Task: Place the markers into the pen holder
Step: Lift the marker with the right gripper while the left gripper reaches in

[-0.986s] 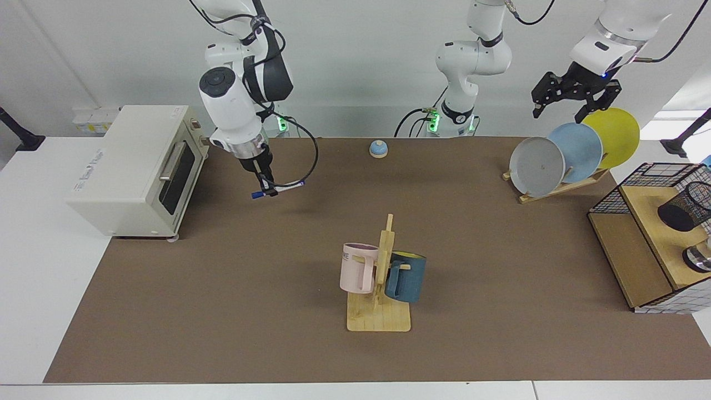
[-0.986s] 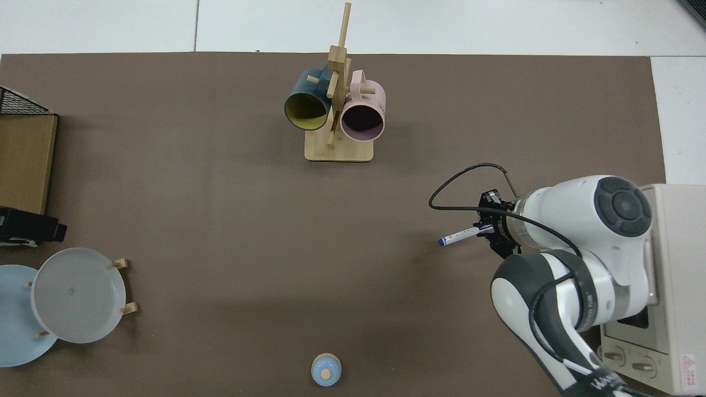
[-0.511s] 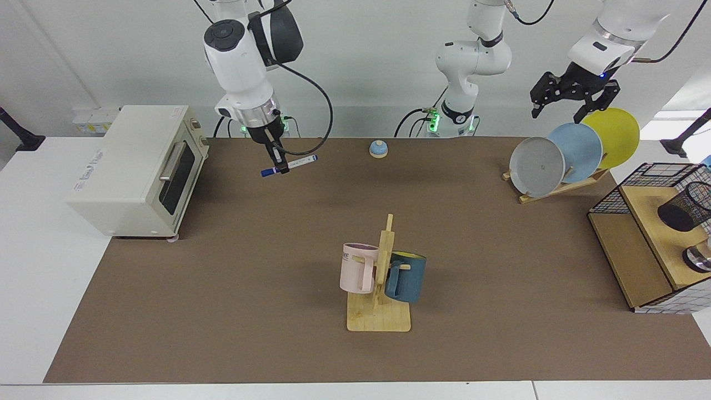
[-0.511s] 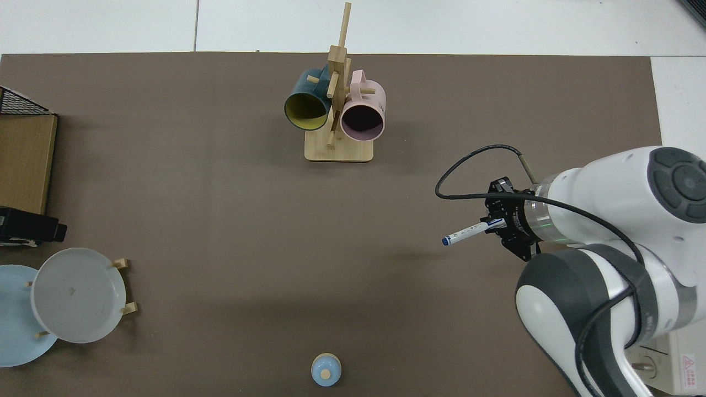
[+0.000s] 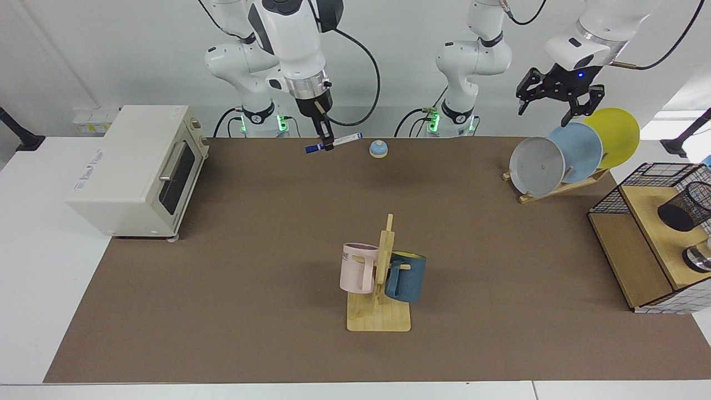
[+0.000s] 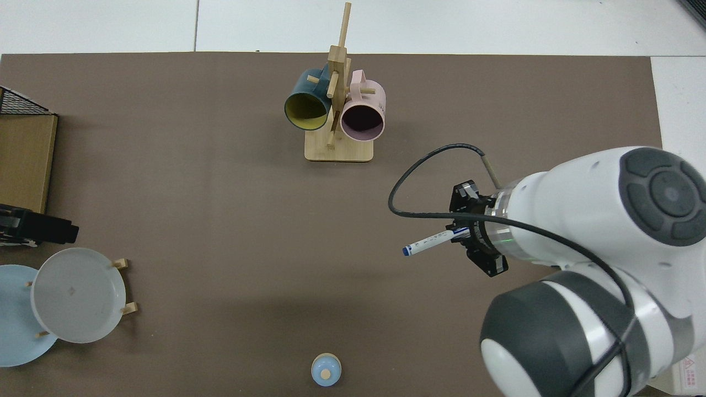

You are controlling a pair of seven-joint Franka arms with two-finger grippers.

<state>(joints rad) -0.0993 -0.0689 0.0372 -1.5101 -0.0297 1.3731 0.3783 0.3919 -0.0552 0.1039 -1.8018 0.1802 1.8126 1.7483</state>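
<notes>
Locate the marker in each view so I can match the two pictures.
Facing view: marker high, centre-left, held level in the right end effector, beside the blue bell.
Top view: marker right of centre, blue cap toward the middle.
Shared landmark: the blue bell, at the bottom edge in the top view.

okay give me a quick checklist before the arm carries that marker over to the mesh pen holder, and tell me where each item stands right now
1. Marker held: ok. The right gripper is shut on the marker, which lies near level.
2. Marker off the table: ok. It hangs above the brown mat, its shadow apart from it.
3. Pen holder ready: cannot tell. The pen holder sits on the wooden shelf at the view's edge, mouth only partly seen.
4. Path across: not ok yet. The plate rack stands between marker and holder.
5. Left gripper out of the way: not ok. It hangs open above the plates, near the route.
6. Marker orientation for insertion: not ok. It needs tipping upright.
</notes>
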